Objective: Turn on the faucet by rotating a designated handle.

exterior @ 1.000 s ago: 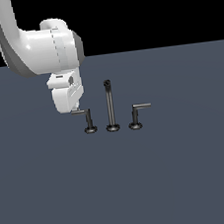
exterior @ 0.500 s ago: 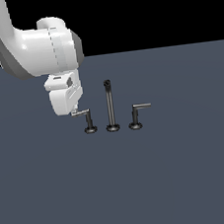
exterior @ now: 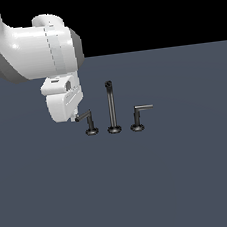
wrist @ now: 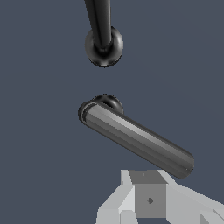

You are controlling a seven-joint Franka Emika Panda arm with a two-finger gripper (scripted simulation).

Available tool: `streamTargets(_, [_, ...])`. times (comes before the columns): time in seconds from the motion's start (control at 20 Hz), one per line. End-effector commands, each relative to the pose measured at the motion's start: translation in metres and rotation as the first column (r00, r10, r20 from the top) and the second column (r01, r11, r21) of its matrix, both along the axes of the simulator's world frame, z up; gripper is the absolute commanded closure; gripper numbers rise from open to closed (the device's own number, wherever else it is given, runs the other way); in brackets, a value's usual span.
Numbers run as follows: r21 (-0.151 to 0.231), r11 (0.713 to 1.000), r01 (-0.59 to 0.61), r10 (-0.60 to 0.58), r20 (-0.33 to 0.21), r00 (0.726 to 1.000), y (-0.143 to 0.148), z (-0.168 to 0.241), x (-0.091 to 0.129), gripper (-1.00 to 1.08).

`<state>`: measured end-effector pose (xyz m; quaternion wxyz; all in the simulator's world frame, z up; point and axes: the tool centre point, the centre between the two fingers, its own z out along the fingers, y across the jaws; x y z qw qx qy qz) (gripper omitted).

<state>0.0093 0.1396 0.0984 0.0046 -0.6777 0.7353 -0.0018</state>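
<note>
Exterior view: the tool [exterior: 76, 118] has dropped slightly against the handle [exterior: 85, 116], whose lever arm has swung and tilted from its level pose a second ago, so turning has begun. The handle stands beside the spout [exterior: 111, 105], opposite the twin handle [exterior: 140, 110]. Whether the tool is clenched, I cannot tell.

Exterior view: set off the arm, raised above the scene and well back, facing across the worktop [exterior: 184, 177] to its far edge against black. Wrist view: mounted on the arm, very close, looking steeply down; part of the pincer [wrist: 148, 199] shows at the frame edge. Both views share the handle [exterior: 87, 119] [wrist: 135, 138] and the spout [exterior: 112, 108] [wrist: 102, 26].
</note>
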Motion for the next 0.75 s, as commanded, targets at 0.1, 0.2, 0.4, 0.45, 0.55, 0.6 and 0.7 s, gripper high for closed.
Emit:
streamTargets(0.1, [0.000,1.000,0.001,-0.001,-0.001,1.000,-0.007,0.000,-0.004,1.08])
streamTargets(0.2, [-0.001,1.000,0.001,-0.001,-0.002,1.000,-0.012,0.000,-0.009,1.08])
streamTargets(0.4, [-0.002,1.000,0.000,0.000,-0.005,1.000,-0.024,0.000,-0.019,1.08])
streamTargets(0.45, [-0.002,1.000,-0.001,0.001,-0.006,1.000,-0.027,0.000,-0.021,1.08])
streamTargets(0.55, [-0.003,1.000,-0.001,0.001,-0.007,1.000,-0.033,0.000,-0.026,1.08])
streamTargets(0.6, [-0.003,1.000,-0.002,0.001,-0.008,1.000,-0.036,0.000,-0.029,1.08])
streamTargets(0.7, [-0.003,1.000,-0.002,0.002,-0.009,1.000,-0.039,0.000,-0.031,1.08])
